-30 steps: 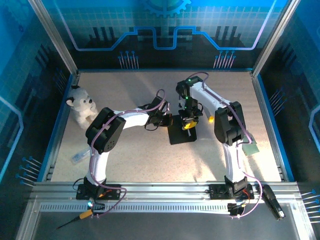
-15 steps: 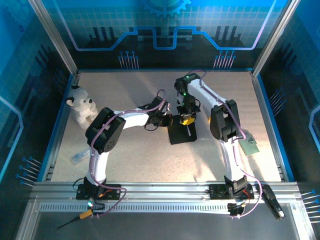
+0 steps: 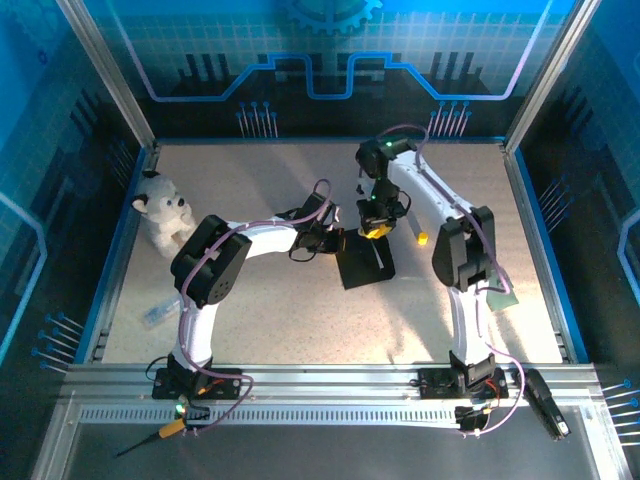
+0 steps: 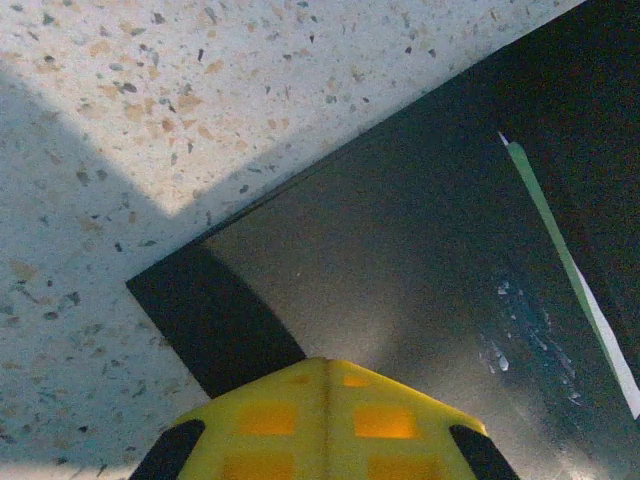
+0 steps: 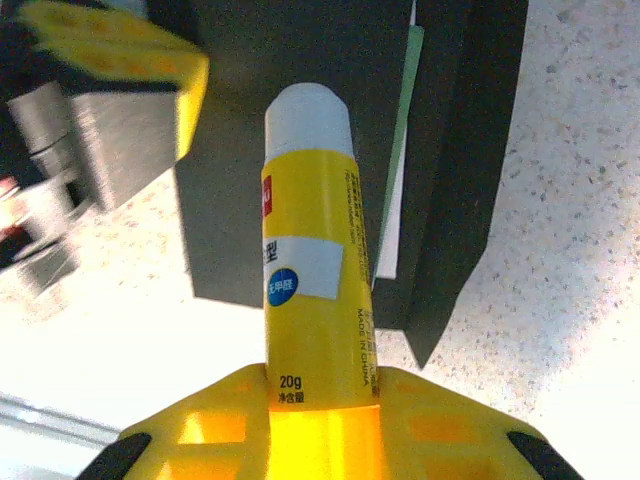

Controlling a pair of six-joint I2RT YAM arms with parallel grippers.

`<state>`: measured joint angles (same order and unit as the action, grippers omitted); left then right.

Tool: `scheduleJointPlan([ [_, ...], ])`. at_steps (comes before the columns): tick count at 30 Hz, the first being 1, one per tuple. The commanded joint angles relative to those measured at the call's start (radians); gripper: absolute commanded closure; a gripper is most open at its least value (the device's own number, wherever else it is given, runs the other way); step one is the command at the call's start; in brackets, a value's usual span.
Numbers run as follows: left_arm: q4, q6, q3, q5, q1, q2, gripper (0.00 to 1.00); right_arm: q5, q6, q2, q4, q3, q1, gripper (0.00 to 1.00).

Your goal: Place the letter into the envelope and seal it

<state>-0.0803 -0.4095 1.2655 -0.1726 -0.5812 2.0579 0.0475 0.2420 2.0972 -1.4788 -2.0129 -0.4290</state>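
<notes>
The black envelope (image 3: pixel 362 268) lies flat mid-table, with its flap open in the right wrist view (image 5: pixel 470 150). A thin white, green-edged strip of the letter (image 4: pixel 560 250) (image 5: pixel 390 240) shows at its opening; the rest of the letter is hidden inside. My left gripper (image 3: pixel 337 240) (image 4: pixel 327 362) is shut, its tip down on the envelope's (image 4: pixel 400 220) left part, holding nothing. My right gripper (image 3: pixel 377 228) (image 5: pixel 318 375) is shut on a yellow glue stick (image 5: pixel 312 250). The stick's white tip hangs over the envelope's far edge.
A white plush dog (image 3: pixel 165 210) sits at the left wall. A small yellow cap (image 3: pixel 422 238) lies right of the envelope. A pale green sheet (image 3: pixel 500 295) lies behind the right arm. A clear packet (image 3: pixel 158 313) lies at the near left.
My right gripper has carried the glue stick a little toward the far edge of the envelope, and its elbow has swung right. The left gripper and the envelope have stayed still.
</notes>
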Motion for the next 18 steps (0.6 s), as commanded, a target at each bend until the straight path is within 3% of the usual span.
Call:
scheduleJointPlan([
  [1,-0.052,0.009,-0.029,-0.006,-0.012,0.002,1.0,0.04,-0.01,-0.066,-0.074,0.059,0.0,0.97],
  [9,-0.051,0.015,-0.037,-0.006,-0.012,-0.009,1.0,0.009,-0.035,-0.094,-0.103,0.203,-0.023,0.97],
  [18,-0.043,0.017,-0.046,-0.011,-0.012,-0.015,1.0,-0.007,-0.04,-0.007,-0.095,0.209,-0.053,0.97],
])
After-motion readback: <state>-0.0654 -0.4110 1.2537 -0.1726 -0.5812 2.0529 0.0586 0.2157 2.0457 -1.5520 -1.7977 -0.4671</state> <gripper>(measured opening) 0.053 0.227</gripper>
